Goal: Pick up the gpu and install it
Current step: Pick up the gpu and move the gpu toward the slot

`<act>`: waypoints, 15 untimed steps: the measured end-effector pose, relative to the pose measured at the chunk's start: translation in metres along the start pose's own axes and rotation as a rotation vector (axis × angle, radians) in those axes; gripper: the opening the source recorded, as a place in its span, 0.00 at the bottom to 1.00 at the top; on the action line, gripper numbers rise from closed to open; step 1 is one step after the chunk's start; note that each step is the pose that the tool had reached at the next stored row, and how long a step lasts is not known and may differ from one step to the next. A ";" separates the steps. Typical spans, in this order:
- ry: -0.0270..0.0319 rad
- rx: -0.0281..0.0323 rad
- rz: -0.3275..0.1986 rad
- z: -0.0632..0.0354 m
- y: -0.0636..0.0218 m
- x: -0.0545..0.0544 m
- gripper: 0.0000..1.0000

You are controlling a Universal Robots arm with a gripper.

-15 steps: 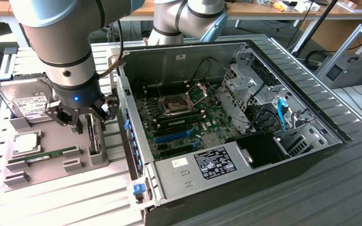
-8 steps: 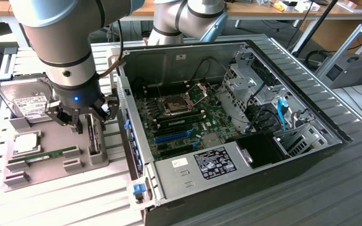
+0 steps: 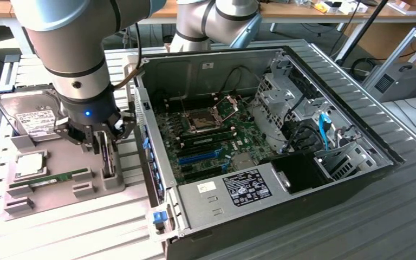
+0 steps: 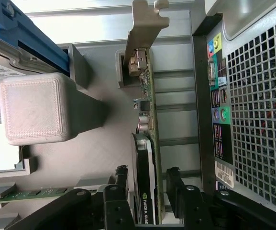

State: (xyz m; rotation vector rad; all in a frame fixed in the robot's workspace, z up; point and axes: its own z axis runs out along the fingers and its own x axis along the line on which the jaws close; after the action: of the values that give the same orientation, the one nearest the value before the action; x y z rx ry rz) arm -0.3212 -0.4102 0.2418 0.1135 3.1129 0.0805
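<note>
Grey robot arm [image 3: 71, 54] comes in from 12 o'clock of the exterior view, with its wrist pointing straight down. It stands over a flat grey plastic parts tray [image 3: 63, 158] at 9 o'clock of the open black computer case [image 3: 193, 67].

Black two-finger gripper [image 3: 103, 146] is down at the tray's 3 o'clock edge, over the gpu [image 3: 108, 162]. This is a thin dark circuit card with a silver metal bracket [image 4: 140, 28], standing on its long edge in a tray slot.

In the wrist view the black fingers [image 4: 122, 184] straddle the card's black shroud, one on each face. A thin gap shows on both sides, so the hand is released, not clamped.

The silver hard drive with white label [image 3: 28, 116] leans at the tray's 11 o'clock. The narrow green RAM stick [image 3: 49, 179] lies at the tray's 7 o'clock.
</note>
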 end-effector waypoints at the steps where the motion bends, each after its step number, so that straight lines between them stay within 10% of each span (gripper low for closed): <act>1: 0.0000 0.0000 0.000 0.0000 0.0000 0.000 0.41; 4: 0.0000 0.0000 0.000 0.0000 0.0000 0.000 0.27; 15: 0.0022 -0.0003 -0.043 0.0005 0.0000 0.000 0.27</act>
State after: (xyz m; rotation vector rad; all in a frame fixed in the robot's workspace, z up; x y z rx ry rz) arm -0.3212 -0.4102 0.2413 0.0470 3.1157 0.0803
